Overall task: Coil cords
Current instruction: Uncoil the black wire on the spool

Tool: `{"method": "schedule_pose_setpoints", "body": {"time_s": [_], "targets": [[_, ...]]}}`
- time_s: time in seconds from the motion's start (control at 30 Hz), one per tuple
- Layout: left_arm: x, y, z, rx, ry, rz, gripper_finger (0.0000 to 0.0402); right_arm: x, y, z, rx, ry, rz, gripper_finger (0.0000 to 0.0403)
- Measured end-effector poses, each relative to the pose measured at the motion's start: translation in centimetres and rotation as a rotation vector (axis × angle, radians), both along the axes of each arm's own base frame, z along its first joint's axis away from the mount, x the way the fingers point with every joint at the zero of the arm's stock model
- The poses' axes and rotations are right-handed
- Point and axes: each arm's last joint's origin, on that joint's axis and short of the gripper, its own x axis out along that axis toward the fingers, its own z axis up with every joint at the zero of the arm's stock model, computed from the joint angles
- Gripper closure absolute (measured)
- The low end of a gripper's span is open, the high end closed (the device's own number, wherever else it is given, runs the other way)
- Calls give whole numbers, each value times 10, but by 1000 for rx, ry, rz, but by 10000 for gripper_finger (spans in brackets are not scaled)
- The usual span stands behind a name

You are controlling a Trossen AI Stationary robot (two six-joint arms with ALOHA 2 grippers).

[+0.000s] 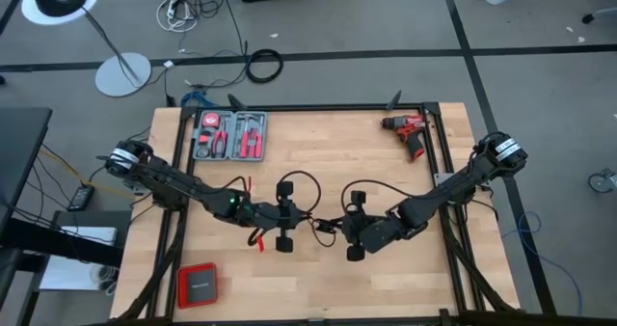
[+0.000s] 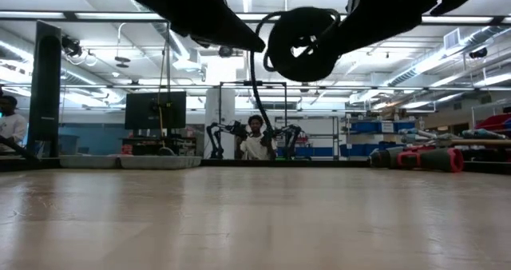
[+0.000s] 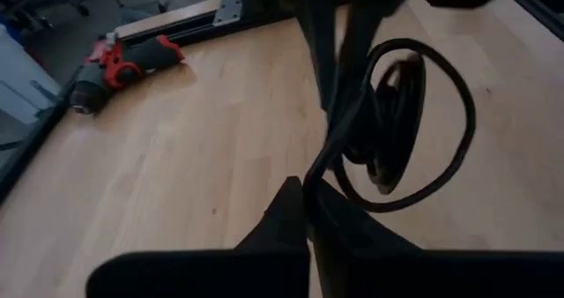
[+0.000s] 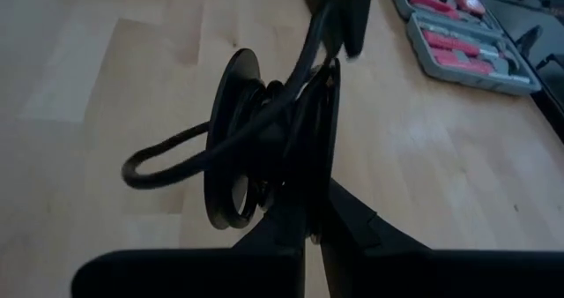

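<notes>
The thin black cord [image 1: 301, 178] hangs in the air over the middle of the table, between my two grippers. My left gripper [image 1: 310, 218] is shut on a strand of it [image 3: 304, 201]. My right gripper [image 1: 330, 228] faces it from the table's right and is shut on the edge of the spool it is wound on. Wound loops [image 3: 407, 122] stand out beside the right gripper's fingers, and one wider loop [image 4: 163, 157] sticks out sideways. In the low view the coil [image 2: 299, 42] and a hanging strand [image 2: 255, 86] are well above the tabletop. My left gripper pinches a single strand of the cord [image 3: 321, 167] between its two fingers, coming slanting down from the table's left. The strand runs on from the fingertips toward the coil, and the cord is clear of the table. My right gripper pinches the thin edge of the cord's black spool between its two fingers, coming slanting down from the table's right. The loops stand on edge above the fingers, lifted clear of the table. One slack loop bulges out to the side.
A grey tool case [image 1: 229, 136] with red-handled tools lies at the far left of the table. A red drill [image 1: 410, 133] lies at the far right, and a red and black box [image 1: 198, 285] at the near left. A person [image 2: 255, 142] sits beyond the table.
</notes>
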Motion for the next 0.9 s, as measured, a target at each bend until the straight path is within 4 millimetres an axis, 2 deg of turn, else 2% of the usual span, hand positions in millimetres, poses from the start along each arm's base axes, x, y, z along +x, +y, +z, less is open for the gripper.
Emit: {"method": "schedule_pose_setpoints", "body": {"time_s": [0.23, 0.47, 0.77, 0.9], "targets": [[7, -3, 30, 29, 36, 8, 400, -2, -5, -3, -12, 13, -71, 390], [11, -12, 54, 10, 4, -27, 401, -4, -20, -9, -33, 69, -194, 390], [7, -27, 60, -19, -12, -92, 401, -2, -41, -12, -94, 121, -272, 390], [5, -33, 60, -56, -10, -118, 401, -6, -45, -6, -122, 128, -277, 390]]}}
